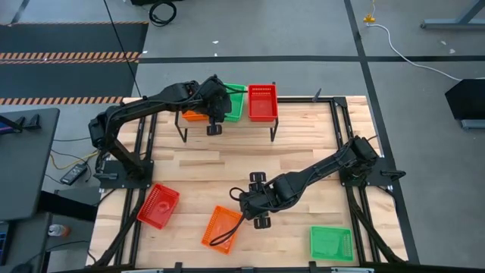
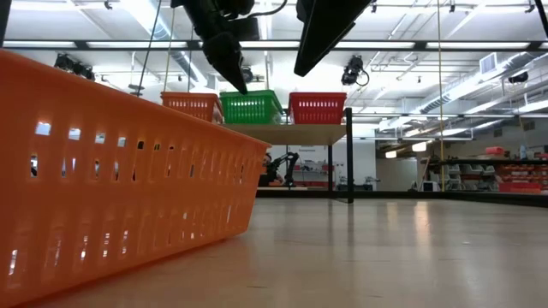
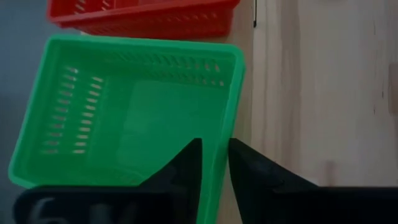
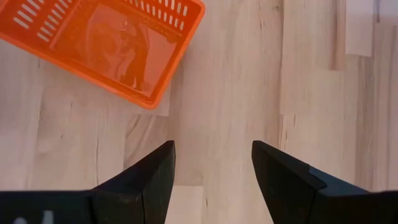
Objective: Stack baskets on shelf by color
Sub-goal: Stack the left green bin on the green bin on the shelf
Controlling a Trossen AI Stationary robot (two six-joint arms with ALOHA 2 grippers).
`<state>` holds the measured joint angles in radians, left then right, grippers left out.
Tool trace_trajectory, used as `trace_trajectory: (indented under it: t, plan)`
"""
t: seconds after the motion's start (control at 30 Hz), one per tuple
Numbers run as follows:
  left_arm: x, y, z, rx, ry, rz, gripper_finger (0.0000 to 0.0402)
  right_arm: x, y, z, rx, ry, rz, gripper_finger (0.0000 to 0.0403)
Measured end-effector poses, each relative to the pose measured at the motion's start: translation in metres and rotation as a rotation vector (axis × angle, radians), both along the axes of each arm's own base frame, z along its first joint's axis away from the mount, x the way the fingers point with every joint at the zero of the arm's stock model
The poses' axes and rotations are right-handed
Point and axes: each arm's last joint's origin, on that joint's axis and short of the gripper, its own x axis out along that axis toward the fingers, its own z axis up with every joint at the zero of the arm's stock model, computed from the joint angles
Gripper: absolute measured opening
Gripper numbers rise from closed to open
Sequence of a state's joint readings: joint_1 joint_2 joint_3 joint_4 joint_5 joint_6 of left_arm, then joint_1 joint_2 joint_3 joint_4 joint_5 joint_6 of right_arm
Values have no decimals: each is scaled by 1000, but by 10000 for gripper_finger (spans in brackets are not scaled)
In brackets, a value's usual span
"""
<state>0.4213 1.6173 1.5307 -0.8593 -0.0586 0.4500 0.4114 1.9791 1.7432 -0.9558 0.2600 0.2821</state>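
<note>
Since our left gripper [image 3: 214,163] had its fingers slightly apart straddling the wall of the green plastic mesh basket [image 3: 134,118], it looked like a release onto the small light-wood shelf [image 1: 227,123], snug between orange basket [image 1: 193,115] and red basket [image 1: 263,102]. Our right gripper [image 4: 212,171] hung half open beside the floor-level orange basket [image 4: 106,40]; plenty of bare tabletop [image 1: 303,144] around.
</note>
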Motion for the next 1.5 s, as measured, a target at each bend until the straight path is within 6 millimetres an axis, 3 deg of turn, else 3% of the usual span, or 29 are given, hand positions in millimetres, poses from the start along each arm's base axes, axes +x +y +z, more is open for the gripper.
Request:
trace_trajectory:
  t: [0.27,0.63,1.17,1.5]
  plan:
    - [2,-1,-5,-42,3,49,102,0,0,0,-6,2,11,219]
    - [16,2,-30,-72,90,54,102,0,0,0,-4,4,4,219]
    - [17,0,-28,-78,69,102,67,0,0,0,-4,5,4,219]
    - [18,1,-28,-84,50,121,66,0,0,0,-3,4,3,219]
